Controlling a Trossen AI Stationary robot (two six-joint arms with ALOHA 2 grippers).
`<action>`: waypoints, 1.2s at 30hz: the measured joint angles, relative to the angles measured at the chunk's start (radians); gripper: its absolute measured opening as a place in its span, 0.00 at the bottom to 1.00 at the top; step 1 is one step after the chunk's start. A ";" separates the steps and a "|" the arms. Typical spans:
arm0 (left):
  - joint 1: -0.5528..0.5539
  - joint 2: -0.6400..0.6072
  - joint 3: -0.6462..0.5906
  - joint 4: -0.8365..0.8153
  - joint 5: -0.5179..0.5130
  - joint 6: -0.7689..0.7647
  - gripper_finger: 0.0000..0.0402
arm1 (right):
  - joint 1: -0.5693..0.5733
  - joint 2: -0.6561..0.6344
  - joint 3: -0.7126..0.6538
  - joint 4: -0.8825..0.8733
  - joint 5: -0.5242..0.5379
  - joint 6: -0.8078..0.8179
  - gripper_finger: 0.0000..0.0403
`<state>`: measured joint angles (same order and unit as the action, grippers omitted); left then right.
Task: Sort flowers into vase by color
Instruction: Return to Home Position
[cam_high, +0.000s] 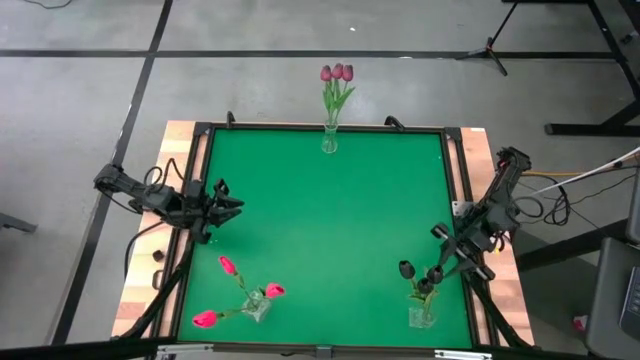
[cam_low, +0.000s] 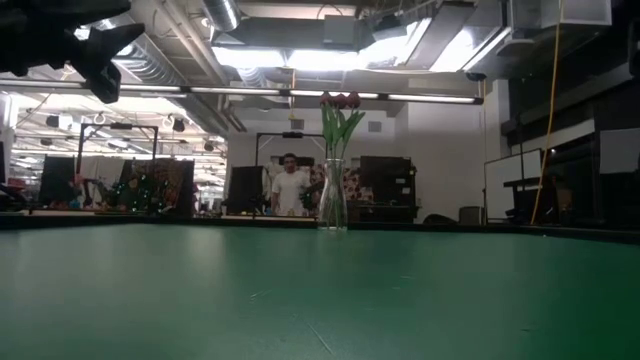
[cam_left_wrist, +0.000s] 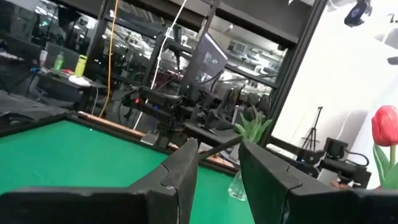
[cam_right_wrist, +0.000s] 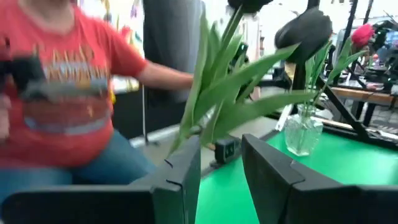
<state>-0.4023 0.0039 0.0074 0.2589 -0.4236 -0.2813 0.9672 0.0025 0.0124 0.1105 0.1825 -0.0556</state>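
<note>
Filling separate vases (cam_high: 329, 140): pink tulips (cam_high: 205, 318), mauve tulips (cam_high: 337, 72), black tulips (cam_high: 406, 269).

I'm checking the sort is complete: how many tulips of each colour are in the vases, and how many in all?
Mauve-purple tulips: 3
Pink-red tulips: 3
Near-black tulips: 3
Total: 9

Quick tally: 3 vases, i.e. far vase (cam_high: 329, 140), near-left vase (cam_high: 258, 306), near-right vase (cam_high: 422, 316). Tulips: 3 mauve tulips (cam_high: 337, 73), 3 pink-red tulips (cam_high: 227, 265), 3 black tulips (cam_high: 405, 269). 2 arms: left arm (cam_high: 150, 196), right arm (cam_high: 497, 200). Bkgd: 1 person in white (cam_low: 290, 187), 1 person in red (cam_right_wrist: 68, 87).
</note>
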 joint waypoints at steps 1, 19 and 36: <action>0.000 0.000 0.000 -0.004 0.000 -0.003 0.29 | 0.000 0.000 0.000 -0.018 -0.002 -0.031 0.29; 0.000 0.000 0.000 -0.005 -0.001 -0.023 0.29 | 0.000 0.010 -0.003 -0.061 -0.012 -0.076 0.29; 0.000 0.000 0.000 -0.005 -0.002 -0.023 0.29 | 0.001 0.011 -0.004 -0.061 -0.010 -0.074 0.29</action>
<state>-0.4026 0.0044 0.0074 0.2543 -0.4252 -0.3038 0.9678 0.0132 0.0082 0.0500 0.1726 -0.1291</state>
